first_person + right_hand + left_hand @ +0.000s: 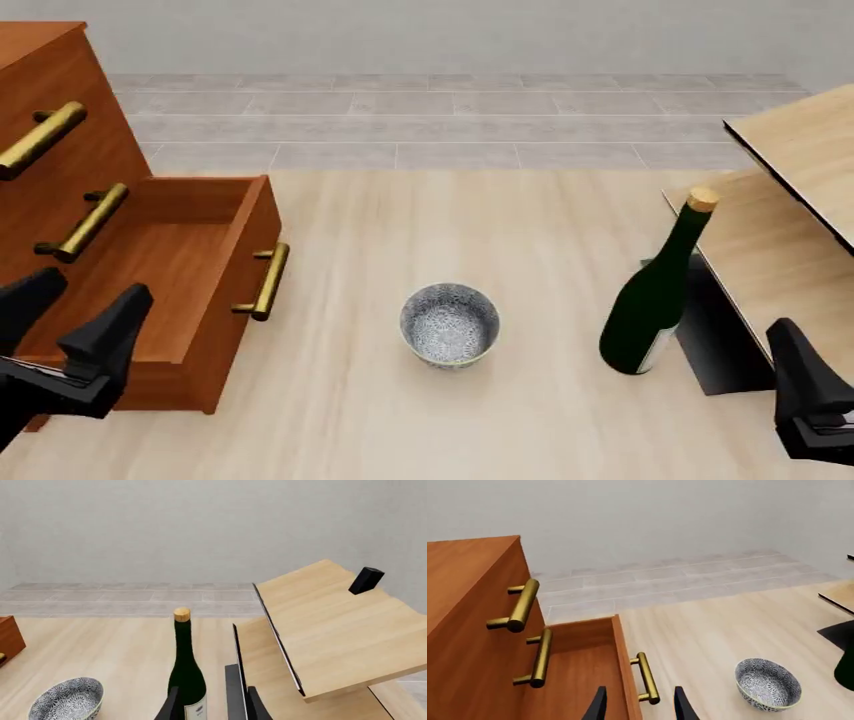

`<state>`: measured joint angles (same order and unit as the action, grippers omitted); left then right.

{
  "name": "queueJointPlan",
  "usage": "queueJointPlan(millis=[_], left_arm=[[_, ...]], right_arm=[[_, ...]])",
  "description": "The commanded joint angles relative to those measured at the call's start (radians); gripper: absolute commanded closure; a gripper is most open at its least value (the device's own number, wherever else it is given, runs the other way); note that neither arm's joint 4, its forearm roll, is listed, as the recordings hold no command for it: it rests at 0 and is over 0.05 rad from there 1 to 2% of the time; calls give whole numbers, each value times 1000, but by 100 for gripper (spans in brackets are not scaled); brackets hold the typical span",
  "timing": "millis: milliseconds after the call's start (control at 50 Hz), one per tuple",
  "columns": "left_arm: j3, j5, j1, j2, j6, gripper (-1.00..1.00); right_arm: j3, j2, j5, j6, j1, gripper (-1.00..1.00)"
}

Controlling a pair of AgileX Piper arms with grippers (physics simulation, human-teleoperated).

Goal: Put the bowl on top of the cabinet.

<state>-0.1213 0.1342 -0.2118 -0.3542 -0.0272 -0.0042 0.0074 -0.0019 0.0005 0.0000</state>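
The bowl (450,325), small and blue-grey speckled, stands upright on the table between the cabinet and a green bottle; it also shows as bowl (767,684) and bowl (67,699). The reddish-brown cabinet (80,150) with brass handles fills the left side, its lowest drawer (174,250) pulled out. My left gripper (78,310) hangs open in front of that drawer, well left of the bowl, and nothing sits between its fingers (599,706). My right gripper (807,385) is open at the right edge, beyond the bottle, and holds nothing.
A dark green wine bottle (654,300) stands upright right of the bowl, close to pale-wood panelled furniture (801,200) with black edges. The open drawer's handle (267,282) sticks out toward the bowl. A grey tiled floor (454,120) lies beyond the table.
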Motion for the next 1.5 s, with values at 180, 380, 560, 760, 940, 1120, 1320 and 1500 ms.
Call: queueJointPlan(millis=[180, 380, 560, 760, 940, 1120, 1320, 1500], left_arm=[[-97, 36, -89, -157, 1, -100], [-142, 47, -147, -228, -1, -100], [-202, 58, -195, -314, -8, -100], [-287, 30, -224, -443, 4, -100], [-330, 26, -238, -481, -2, -100], [-393, 0, -257, -587, 11, -100], [-430, -39, -303, -607, 4, -100], [-486, -100, -357, -642, 31, -100]], right_arm=[[0, 0, 0, 0, 0, -100], [0, 0, 0, 0, 0, -100], [0, 0, 0, 0, 0, -100], [0, 0, 0, 0, 0, -100], [0, 0, 0, 0, 0, -100], [0, 0, 0, 0, 0, -100], [0, 0, 0, 0, 0, -100], [0, 0, 0, 0, 0, -100]])
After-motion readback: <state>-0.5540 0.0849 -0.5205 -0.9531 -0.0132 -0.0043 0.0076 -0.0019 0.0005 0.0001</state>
